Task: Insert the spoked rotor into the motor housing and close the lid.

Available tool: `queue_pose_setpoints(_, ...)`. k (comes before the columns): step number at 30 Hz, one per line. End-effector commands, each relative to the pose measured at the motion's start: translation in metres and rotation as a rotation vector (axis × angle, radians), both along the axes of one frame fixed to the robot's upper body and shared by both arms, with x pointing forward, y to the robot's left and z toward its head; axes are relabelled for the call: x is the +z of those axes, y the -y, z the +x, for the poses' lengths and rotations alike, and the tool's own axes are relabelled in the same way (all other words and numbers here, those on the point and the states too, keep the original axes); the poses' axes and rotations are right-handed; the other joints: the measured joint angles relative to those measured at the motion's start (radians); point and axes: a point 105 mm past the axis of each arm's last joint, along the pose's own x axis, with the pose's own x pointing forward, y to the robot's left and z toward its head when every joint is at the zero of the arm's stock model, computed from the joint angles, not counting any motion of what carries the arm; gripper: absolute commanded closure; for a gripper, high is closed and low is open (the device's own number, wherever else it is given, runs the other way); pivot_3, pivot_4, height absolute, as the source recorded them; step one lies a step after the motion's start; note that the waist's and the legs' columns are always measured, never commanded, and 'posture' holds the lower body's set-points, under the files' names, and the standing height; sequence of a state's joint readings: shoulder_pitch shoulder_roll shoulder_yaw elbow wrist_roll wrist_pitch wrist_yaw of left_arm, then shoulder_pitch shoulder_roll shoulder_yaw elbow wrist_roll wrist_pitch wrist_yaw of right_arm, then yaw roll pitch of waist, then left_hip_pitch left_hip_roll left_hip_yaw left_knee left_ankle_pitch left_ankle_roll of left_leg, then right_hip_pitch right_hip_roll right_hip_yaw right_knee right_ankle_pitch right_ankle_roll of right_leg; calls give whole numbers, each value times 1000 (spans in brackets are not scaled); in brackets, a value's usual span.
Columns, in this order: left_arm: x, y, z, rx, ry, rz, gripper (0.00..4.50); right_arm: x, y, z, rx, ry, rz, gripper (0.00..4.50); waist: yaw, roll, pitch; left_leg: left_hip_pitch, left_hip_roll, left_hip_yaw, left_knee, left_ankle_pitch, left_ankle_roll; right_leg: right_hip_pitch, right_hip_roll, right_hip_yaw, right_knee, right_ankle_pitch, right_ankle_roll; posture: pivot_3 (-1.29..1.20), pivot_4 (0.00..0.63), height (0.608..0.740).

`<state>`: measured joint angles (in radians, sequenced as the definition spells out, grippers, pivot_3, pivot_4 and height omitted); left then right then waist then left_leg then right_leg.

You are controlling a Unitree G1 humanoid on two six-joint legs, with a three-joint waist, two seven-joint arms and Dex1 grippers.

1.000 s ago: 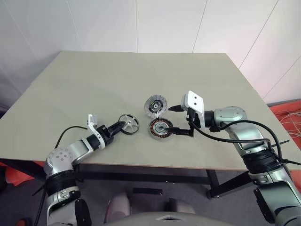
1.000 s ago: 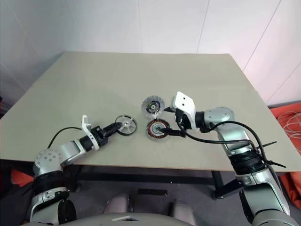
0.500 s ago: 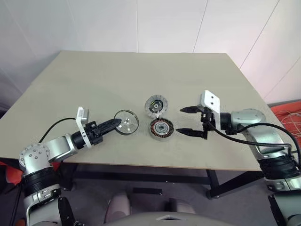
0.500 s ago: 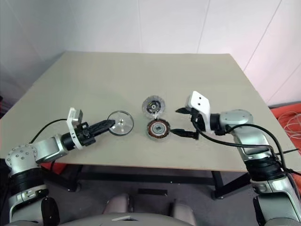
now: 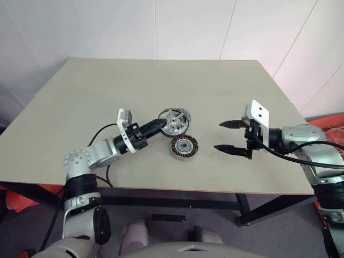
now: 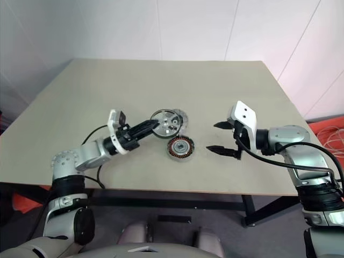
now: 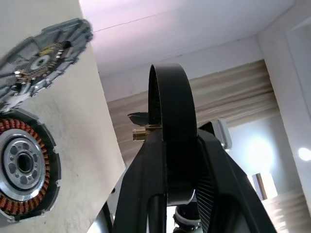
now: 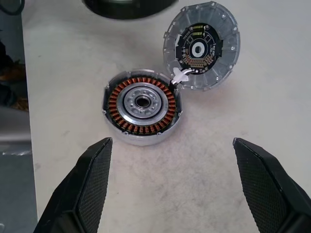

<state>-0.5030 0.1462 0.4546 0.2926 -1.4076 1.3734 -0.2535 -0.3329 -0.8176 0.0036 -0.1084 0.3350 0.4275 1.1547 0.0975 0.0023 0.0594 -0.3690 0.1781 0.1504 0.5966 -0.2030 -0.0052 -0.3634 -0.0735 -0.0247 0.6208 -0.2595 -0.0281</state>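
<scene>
My left gripper [image 5: 161, 123] is shut on the spoked rotor [image 5: 174, 121], a black-rimmed wheel with a silver spoked face. It holds the rotor off the table, tilted, just left of and above the motor housing [image 5: 184, 147]. The housing lies flat, its copper windings ringing a silver hub [image 8: 142, 106]. The lid [image 8: 201, 46], a slotted silver disc, lies touching the housing's far edge and is partly hidden behind the rotor in the eye views. In the left wrist view the rotor's rim [image 7: 172, 116] stands edge-on between the fingers. My right gripper [image 5: 232, 137] hangs open right of the housing, holding nothing.
The beige table [image 5: 107, 86] has bare room on all sides of the parts. Its front edge runs close below the housing. Orange material with cables [image 5: 322, 124] lies on the floor past the right edge.
My left gripper has lifted the rotor off the table and carried it rightward, up beside the housing. My right gripper has drawn back to the right, away from the housing, still open.
</scene>
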Motion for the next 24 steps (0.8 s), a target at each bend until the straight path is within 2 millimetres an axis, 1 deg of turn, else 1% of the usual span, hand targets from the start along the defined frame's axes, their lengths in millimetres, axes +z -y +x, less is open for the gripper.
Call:
queue_pose_setpoints(1, -1, 3, 9, 8, -26, -12, 4093, 14, -7, -1, 26, 54, 20, 0, 0, 0, 0, 0, 0, 0, 0, 0, 0, 0, 0, 0, 0, 0, 0, 0, 0, 740)
queue_pose_setpoints(4, -7, 5, 12, 8, -67, -27, 4093, 14, -7, -1, 24, 55, 22, 0, 1, 0, 0, 0, 0, 0, 0, 0, 0, 0, 0, 0, 0, 0, 0, 0, 0, 740)
queue_pose_setpoints(8, -10, 20, 6, -51, -67, -22, 4093, 12, -8, -1, 20, 56, 27, 0, 2, 0, 0, -1, 0, 0, 0, 0, 0, 0, 0, 0, -1, 0, 0, 0, 0, 740)
queue_pose_setpoints(11, -13, 27, 5, -69, -75, 0, 4093, 12, -9, -1, 19, 58, 30, 0, 4, 0, 0, 0, 0, 0, 0, 0, 0, 0, 0, 0, 0, 0, 0, 0, 0, 740)
queue_pose_setpoints(14, -19, 32, 3, -78, -62, 74, 4093, 11, -9, -1, 17, 60, 31, 0, 4, 0, 0, 0, 0, 0, 0, 0, 0, 0, 0, 0, 0, 0, 0, 0, 0, 740)
queue_pose_setpoints(17, -22, 33, 4, -74, -54, 100, 4093, 11, -10, -1, 17, 61, 32, 0, 4, 0, 0, 0, 0, 0, 0, 0, 0, 0, 0, 0, 0, 0, 0, 0, 0, 740)
queue_pose_setpoints(24, -19, 35, 3, -90, -45, 62, 4093, 11, -11, -1, 19, 62, 35, 0, 4, 0, 0, 0, 0, 0, 0, 0, 0, 0, 0, 0, 0, 0, 0, 0, 0, 740)
